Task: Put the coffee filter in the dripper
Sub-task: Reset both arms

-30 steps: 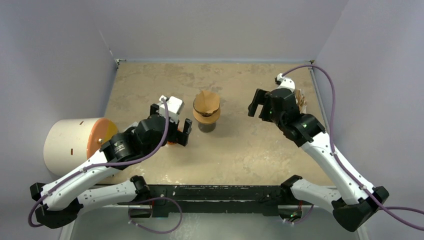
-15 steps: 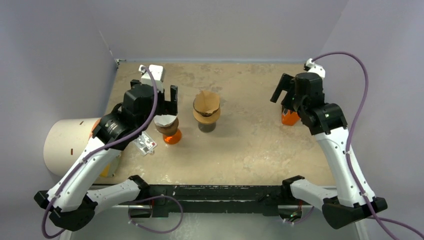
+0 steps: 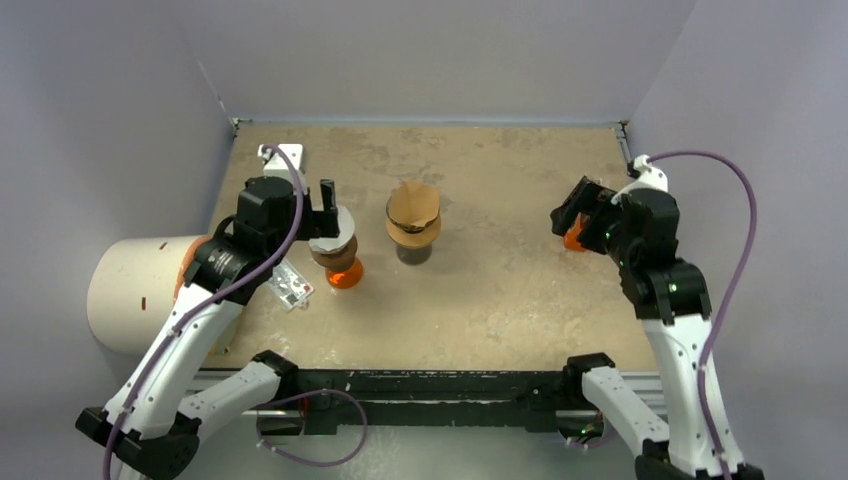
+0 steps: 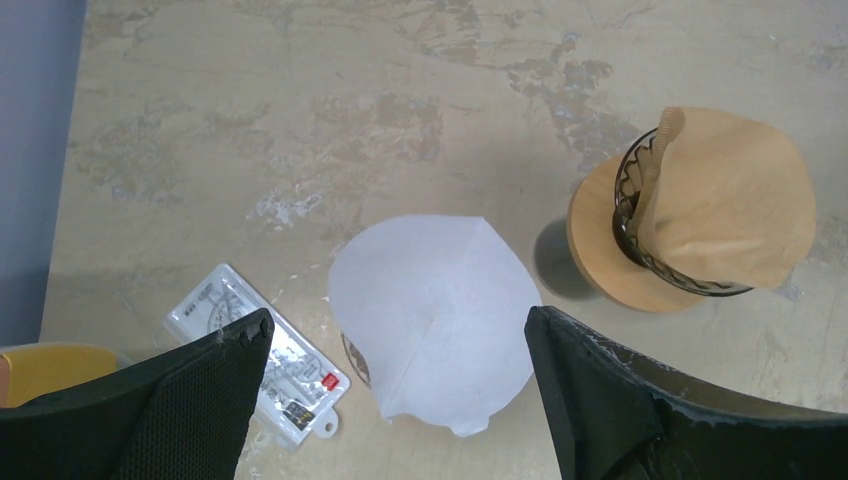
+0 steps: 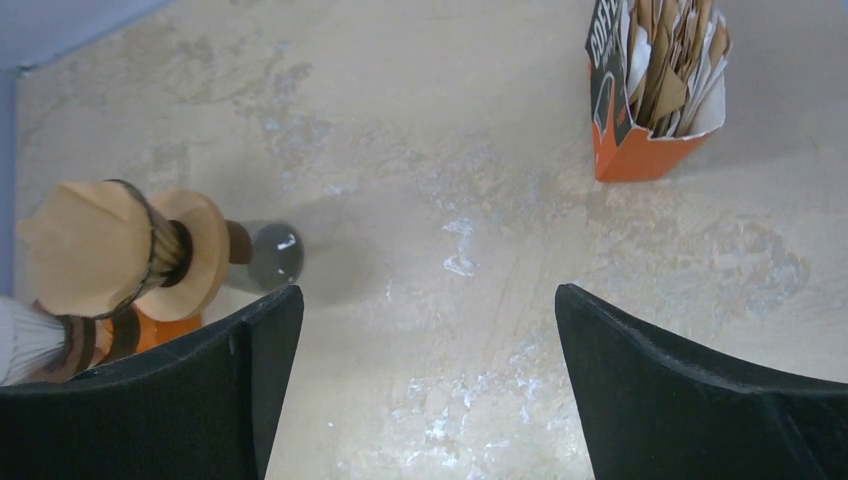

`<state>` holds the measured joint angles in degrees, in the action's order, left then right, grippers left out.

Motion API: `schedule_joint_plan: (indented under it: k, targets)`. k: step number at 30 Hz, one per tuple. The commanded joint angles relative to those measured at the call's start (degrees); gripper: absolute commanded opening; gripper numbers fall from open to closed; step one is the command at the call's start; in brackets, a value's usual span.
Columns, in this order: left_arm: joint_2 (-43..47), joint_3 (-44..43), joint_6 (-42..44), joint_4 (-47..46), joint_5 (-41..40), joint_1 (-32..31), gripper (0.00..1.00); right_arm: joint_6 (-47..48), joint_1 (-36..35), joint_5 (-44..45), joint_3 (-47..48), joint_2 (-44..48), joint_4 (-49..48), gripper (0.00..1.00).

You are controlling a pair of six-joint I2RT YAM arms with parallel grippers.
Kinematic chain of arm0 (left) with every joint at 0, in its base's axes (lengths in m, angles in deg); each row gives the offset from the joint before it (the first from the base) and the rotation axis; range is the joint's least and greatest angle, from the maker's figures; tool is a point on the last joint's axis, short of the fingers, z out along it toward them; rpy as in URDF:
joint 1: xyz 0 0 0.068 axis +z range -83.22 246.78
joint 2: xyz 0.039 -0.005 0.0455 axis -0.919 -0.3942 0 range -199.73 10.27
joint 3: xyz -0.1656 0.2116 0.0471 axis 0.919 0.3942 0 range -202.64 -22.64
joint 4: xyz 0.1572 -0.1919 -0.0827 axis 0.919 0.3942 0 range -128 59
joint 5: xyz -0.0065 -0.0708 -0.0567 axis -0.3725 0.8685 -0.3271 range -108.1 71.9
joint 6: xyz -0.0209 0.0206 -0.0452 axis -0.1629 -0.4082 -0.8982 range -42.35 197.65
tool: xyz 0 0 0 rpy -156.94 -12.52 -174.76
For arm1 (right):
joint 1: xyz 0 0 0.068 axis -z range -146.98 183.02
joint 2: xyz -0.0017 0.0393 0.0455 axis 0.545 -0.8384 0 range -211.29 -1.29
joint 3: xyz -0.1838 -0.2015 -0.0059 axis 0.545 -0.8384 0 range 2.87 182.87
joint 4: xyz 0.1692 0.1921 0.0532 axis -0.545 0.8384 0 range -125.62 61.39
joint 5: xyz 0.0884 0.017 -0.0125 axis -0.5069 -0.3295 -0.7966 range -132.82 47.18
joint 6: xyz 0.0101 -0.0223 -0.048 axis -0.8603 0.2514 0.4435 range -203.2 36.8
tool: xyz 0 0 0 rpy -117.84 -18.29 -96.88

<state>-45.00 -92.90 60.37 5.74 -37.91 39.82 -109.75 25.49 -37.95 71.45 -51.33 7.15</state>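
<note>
The coffee filter (image 3: 413, 204) sits in the mouth of the dripper (image 3: 413, 233). The fit is uneven. In the left wrist view the tan paper covers the right part of the mouth and stands above the rim, while the left part of the ribbed glass rim is exposed. The dripper's wood collar rests on a smoky-grey glass cup (image 3: 413, 254). This stack stands upright near the middle of the worktop (image 3: 480, 300), slightly toward the far side.

The left tool (image 4: 397, 320) is spread wide and grips nothing. It hovers over a white paper filter (image 4: 435, 310). That filter rests on an orange glass vessel (image 3: 346, 275) just left of the dripper stack, and the two stacks do not touch. A small clear plastic card (image 4: 260, 360) lies flat on the worktop, left of the vessel and a little nearer. A large white cylinder (image 3: 135, 290) lies on its side beyond the worktop's left edge.

The right tool (image 5: 428, 292) is also spread wide and grips nothing. It is raised over the right side of the worktop, well apart from the dripper. A black-and-orange packet (image 5: 650, 90) holding paper filters stands near the right edge, just beyond this tool.
</note>
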Motion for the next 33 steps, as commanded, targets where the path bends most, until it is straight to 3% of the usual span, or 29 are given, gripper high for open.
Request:
schedule_joint_plan:
  k: [1,17,33]
  targets:
    - [5.95,4.31,-1.64,-4.56,0.03,0.33,0.96,2.75,0.06,-2.01,-3.25,7.38,-5.92,0.99]
    - [31.12,20.22,1.04,-15.30,10.39,0.33,0.95,7.60,-0.03,-3.98,-16.48,22.79,-15.14,0.99]
    - [31.70,21.15,0.32,-16.84,14.93,0.33,0.94,7.91,-1.97,-2.66,-20.70,24.14,-17.05,0.99]
